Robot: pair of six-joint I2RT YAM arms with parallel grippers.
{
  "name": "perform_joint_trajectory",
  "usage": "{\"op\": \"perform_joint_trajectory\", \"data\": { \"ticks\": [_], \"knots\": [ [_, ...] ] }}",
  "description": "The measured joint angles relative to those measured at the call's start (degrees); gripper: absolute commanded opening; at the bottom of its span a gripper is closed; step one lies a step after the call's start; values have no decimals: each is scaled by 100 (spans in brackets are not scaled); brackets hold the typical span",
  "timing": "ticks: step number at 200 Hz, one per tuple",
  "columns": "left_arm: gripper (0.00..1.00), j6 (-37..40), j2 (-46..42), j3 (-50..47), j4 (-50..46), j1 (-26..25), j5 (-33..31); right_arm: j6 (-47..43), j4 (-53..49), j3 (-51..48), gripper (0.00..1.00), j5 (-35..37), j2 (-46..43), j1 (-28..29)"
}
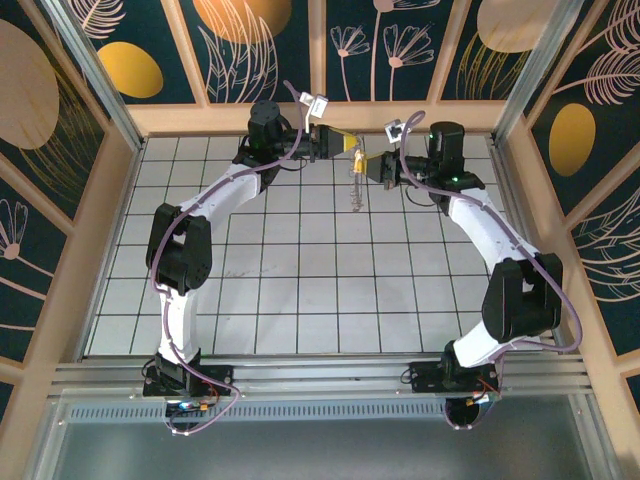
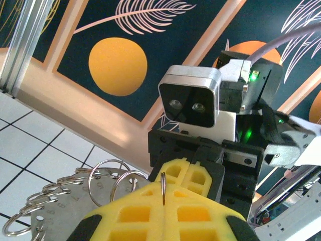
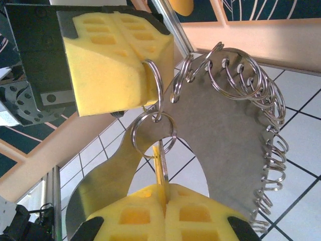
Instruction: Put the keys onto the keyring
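Observation:
High at the back middle of the table my two grippers meet tip to tip. The left gripper (image 1: pixel 345 147) (image 2: pixel 163 201) is shut on a thin silver split ring (image 2: pixel 163 182) of the keyring (image 1: pixel 354 192). The keyring is a flat grey metal loop (image 3: pixel 220 150) with several rings along its edge, hanging down below the grippers. The right gripper (image 1: pixel 368 163) (image 3: pixel 164 193) is shut on a small brass key (image 1: pixel 357 158) (image 3: pixel 160 163). The key stands edge-on, its upper end at a second ring (image 3: pixel 134 131) linked under the left gripper's yellow fingers (image 3: pixel 110 65).
White tiled floor (image 1: pixel 300 280) lies under the arms. A wooden frame (image 1: pixel 300 118) and patterned wall panels close the back and sides, right behind both grippers. An aluminium rail (image 1: pixel 320 375) runs along the near edge by the arm bases.

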Motion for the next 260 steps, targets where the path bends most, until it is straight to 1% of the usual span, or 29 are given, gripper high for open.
{"op": "perform_joint_trajectory", "data": {
  "ticks": [20,55,83,114,155,191,260],
  "knots": [
    [0,57,0,0,-2,4,-35,-144,-505,251,0,146,22,0],
    [0,122,-2,0,-39,4,-90,-343,-1060,544,0,452,81,0],
    [0,142,-2,-2,-155,4,-46,-372,-1115,680,0,603,120,-22],
    [0,144,-2,-7,-155,4,20,-315,-831,586,0,389,118,-22],
    [0,149,-2,-39,-195,4,37,-289,-745,575,0,387,120,-24],
    [0,188,-2,-44,-238,4,37,-348,-949,780,0,555,151,-22],
    [0,208,-2,-44,-236,4,-11,-592,-1661,1335,0,791,330,7]
  ]
}}
